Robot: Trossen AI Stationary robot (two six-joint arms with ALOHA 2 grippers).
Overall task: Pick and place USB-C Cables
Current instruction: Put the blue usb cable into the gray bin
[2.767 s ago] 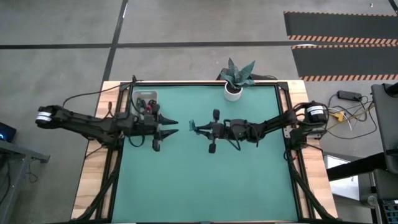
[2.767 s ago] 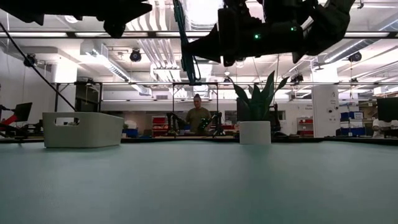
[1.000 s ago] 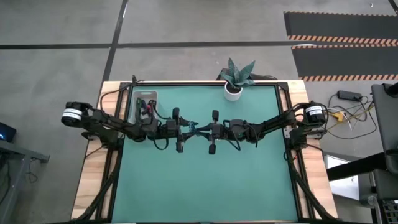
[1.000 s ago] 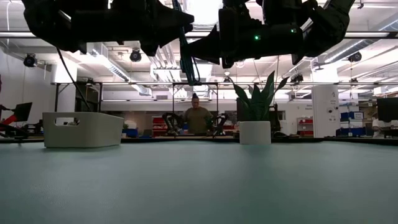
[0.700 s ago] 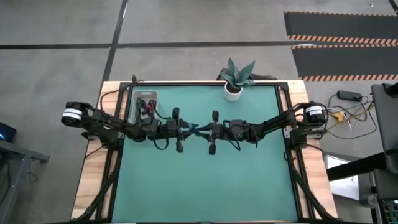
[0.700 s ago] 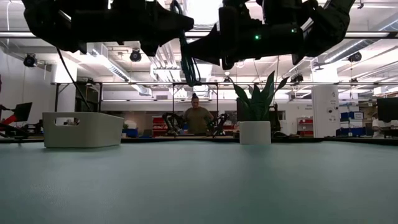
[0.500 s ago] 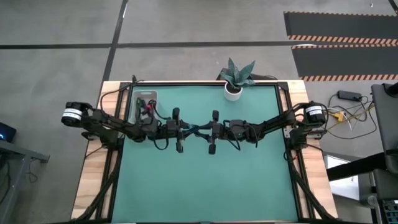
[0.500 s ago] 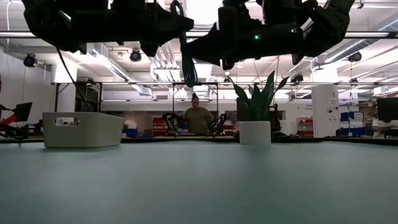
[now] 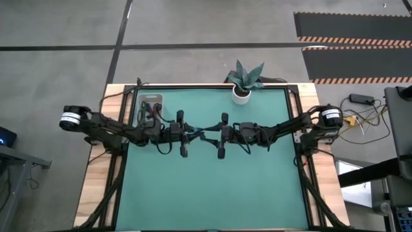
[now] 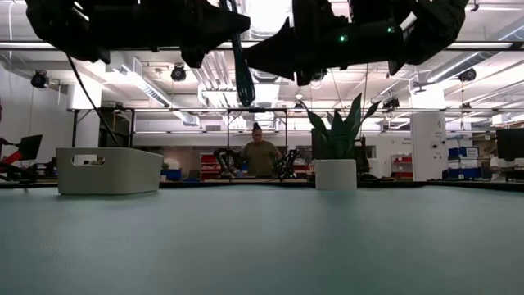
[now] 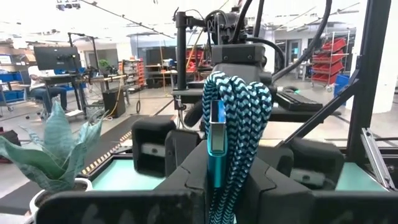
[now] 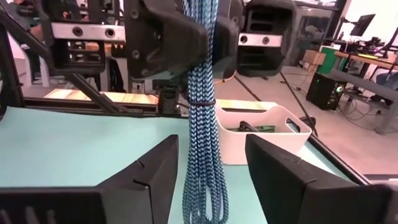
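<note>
The two arms meet high over the middle of the surface [image 9: 257,187] for a handover — the left gripper [image 12: 211,37] is clamped on the top of the teal cable [image 12: 200,106], which hangs straight down in a bundle. The right gripper [image 12: 208,180] has its fingers spread either side of it, apart from it. That suits passing it leftward, probably toward the bin [image 12: 264,134] where other cables lie.

No legible txt, labels or nos. anywhere.
</note>
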